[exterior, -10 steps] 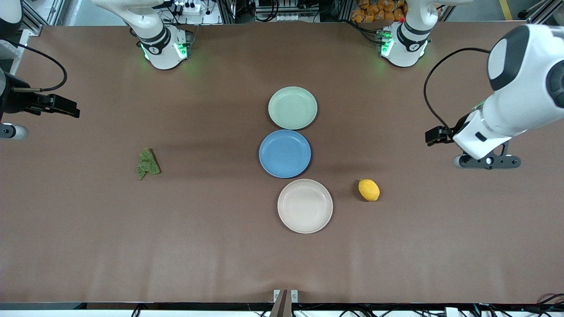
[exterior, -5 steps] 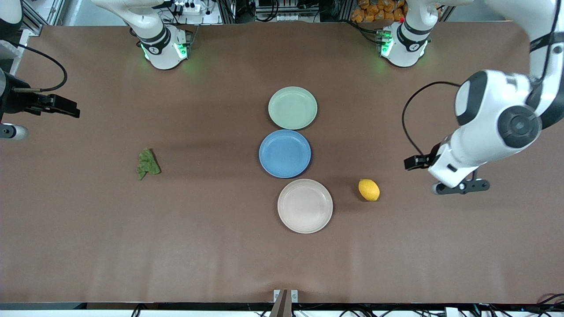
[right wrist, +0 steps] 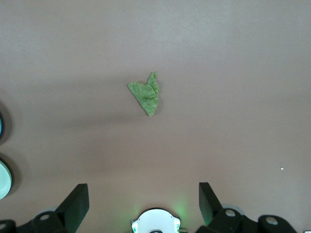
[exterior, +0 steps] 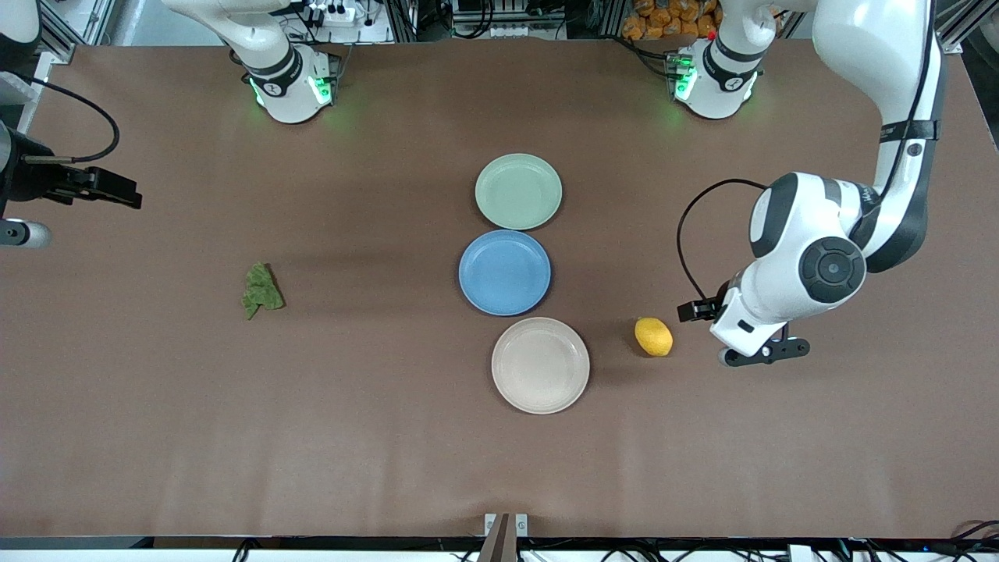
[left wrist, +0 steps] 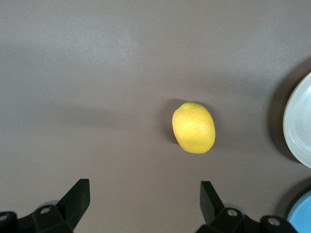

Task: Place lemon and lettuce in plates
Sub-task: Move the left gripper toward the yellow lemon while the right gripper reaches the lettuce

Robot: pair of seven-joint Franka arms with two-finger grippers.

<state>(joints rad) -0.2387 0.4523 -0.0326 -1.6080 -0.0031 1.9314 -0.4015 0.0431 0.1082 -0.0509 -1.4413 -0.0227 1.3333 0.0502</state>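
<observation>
Now mint plate (exterior: 518, 191), beige plate (exterior: 540, 364) sit bare; lemon (exterior: 653, 336) beside beige, lettuce (exterior: 262, 289) apart; left gripper (left wrist: 143, 204), right gripper (right wrist: 141, 204) spread wide, holding nothing.

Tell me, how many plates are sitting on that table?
3, in one row mid-table. The mint green plate lies farthest from the front camera, the blue plate in the middle, the beige plate nearest, beside the lemon. All are empty; none seems hidden.

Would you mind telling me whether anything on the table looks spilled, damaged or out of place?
Nothing stands out. The three plates, mint green, blue and beige, sit in a tidy row, all bare. The lemon and the lettuce lie intact on the table.
</observation>
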